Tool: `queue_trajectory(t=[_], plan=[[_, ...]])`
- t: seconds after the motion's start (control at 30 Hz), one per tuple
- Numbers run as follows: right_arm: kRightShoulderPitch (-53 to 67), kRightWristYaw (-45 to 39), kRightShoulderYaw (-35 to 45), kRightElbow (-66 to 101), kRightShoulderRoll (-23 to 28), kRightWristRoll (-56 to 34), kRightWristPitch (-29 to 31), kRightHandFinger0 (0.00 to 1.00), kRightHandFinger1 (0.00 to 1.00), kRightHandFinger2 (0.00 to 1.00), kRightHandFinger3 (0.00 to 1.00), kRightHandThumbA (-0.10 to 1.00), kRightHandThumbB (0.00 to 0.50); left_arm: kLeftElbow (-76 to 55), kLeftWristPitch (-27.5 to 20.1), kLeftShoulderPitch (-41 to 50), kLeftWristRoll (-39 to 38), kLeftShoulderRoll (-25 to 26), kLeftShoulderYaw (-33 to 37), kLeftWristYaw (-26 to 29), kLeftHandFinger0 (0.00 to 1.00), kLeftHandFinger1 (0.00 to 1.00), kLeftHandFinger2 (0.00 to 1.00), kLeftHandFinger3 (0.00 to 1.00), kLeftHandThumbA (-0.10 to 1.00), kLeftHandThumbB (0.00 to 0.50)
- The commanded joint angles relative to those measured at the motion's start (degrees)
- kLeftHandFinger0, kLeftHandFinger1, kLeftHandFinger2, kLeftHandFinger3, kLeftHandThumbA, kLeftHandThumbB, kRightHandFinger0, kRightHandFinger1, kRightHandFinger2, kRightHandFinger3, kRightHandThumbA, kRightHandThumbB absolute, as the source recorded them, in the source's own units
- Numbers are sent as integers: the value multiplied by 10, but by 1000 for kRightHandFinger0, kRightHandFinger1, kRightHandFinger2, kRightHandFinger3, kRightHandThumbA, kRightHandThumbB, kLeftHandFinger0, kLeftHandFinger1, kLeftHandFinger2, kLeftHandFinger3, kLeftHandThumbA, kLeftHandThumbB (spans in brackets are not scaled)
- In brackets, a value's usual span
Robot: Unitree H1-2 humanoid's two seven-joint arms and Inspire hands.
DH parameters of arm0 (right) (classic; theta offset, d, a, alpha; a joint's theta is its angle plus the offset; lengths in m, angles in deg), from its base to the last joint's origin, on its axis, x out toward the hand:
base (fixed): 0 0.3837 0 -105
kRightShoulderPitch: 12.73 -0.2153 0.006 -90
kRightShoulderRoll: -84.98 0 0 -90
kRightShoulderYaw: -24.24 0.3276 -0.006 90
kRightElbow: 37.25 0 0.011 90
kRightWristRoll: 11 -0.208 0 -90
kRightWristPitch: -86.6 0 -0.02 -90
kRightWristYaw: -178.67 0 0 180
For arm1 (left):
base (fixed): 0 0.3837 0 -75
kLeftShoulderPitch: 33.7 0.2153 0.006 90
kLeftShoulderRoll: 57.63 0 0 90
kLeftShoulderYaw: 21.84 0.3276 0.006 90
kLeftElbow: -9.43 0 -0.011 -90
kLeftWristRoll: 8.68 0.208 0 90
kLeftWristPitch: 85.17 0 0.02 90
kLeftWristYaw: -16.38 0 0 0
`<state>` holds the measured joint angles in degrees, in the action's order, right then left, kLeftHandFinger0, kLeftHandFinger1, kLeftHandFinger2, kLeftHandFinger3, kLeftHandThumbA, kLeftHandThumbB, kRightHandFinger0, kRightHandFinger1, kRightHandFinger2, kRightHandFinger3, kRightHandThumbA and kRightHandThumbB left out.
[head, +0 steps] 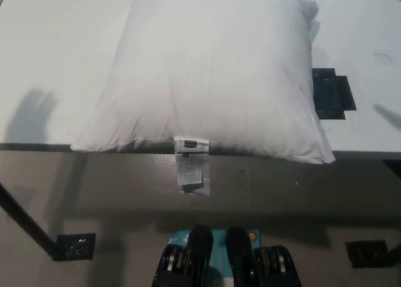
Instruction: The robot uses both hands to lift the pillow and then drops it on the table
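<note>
A large white pillow [210,74] lies flat on the white table [56,61], its near edge reaching the table's front edge. A white label [192,165] hangs from the pillow's near seam over the edge. Only a dark fingertip of the right hand shows in the head view, at the top right corner. A hand-shaped shadow [34,111] falls on the table left of the pillow, and a faint shadow [388,114] lies at the right edge.
A black patch [332,93] sits on the table just right of the pillow. Below the table's front edge is grey floor with a dark table leg [25,224] ending in a foot plate [75,246] at lower left, and another foot plate [366,252] at lower right.
</note>
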<state>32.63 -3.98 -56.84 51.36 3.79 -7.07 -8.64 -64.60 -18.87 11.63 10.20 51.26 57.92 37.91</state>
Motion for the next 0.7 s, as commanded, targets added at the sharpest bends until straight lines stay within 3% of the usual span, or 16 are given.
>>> queue_trajectory(t=[0.0, 0.03, 0.07, 0.1, 0.13, 0.2, 0.3, 0.33, 0.5, 0.57, 0.67], plan=[[-75, -8, -10, -30, 17, 3, -2, 1000, 1000, 1000, 1000, 1000, 265, 37, 4, -65, -43, 21, -13, -27, 1000, 1000, 1000, 1000, 1000, 114], [-87, -8, -14, -43, 16, 3, 1, 1000, 1000, 1000, 1000, 1000, 276, 51, 1, -73, -48, 19, -13, -30, 1000, 1000, 1000, 1000, 1000, 72], [-94, -9, -16, -50, 14, 4, 0, 1000, 1000, 1000, 1000, 1000, 278, 55, 4, -76, -53, 18, -13, -34, 1000, 1000, 1000, 1000, 1000, 61], [-113, -9, -23, -75, 13, 7, 9, 1000, 1000, 1000, 1000, 1000, 273, 76, -3, -87, -32, 15, -4, -25, 1000, 1000, 1000, 1000, 1000, 100], [-112, -10, -24, -74, 14, 7, 9, 1000, 1000, 1000, 1000, 1000, 273, 75, -4, -85, -32, 14, -5, -24, 1000, 1000, 1000, 1000, 1000, 99], [-128, -1, -35, -98, 14, 24, 22, 1000, 1000, 1000, 1000, 1000, 320, 103, -6, -100, -27, 5, 6, -26, 1000, 1000, 1000, 1000, 1000, 168], [-130, 11, -37, -106, 12, 32, 8, 1000, 1000, 1000, 1000, 1000, 338, 120, 22, -111, -13, -8, 19, -27, 1000, 1000, 1000, 1000, 1000, 190], [-130, 14, -37, -112, 11, 33, 11, 1000, 1000, 1000, 1000, 1000, 326, 121, 25, -113, -14, -13, 22, -28, 1000, 1000, 1000, 1000, 1000, 171], [-128, 28, -38, -141, 9, 42, 33, 1000, 1000, 1000, 1000, 1000, 339, 141, 19, -113, -59, -52, 26, -54, 1000, 1000, 1000, 1000, 1000, 191], [-129, 28, -38, -155, 8, 41, 43, 1000, 1000, 1000, 1000, 1000, 311, 157, 9, -111, -75, -72, 23, -55, 1000, 1000, 1000, 1000, 1000, 165], [-132, 33, -41, -175, 4, 46, 38, 1000, 1000, 1000, 1000, 1000, 336, 175, 11, -105, -85, -95, 23, -57, 1000, 1000, 1000, 1000, 1000, 153]])
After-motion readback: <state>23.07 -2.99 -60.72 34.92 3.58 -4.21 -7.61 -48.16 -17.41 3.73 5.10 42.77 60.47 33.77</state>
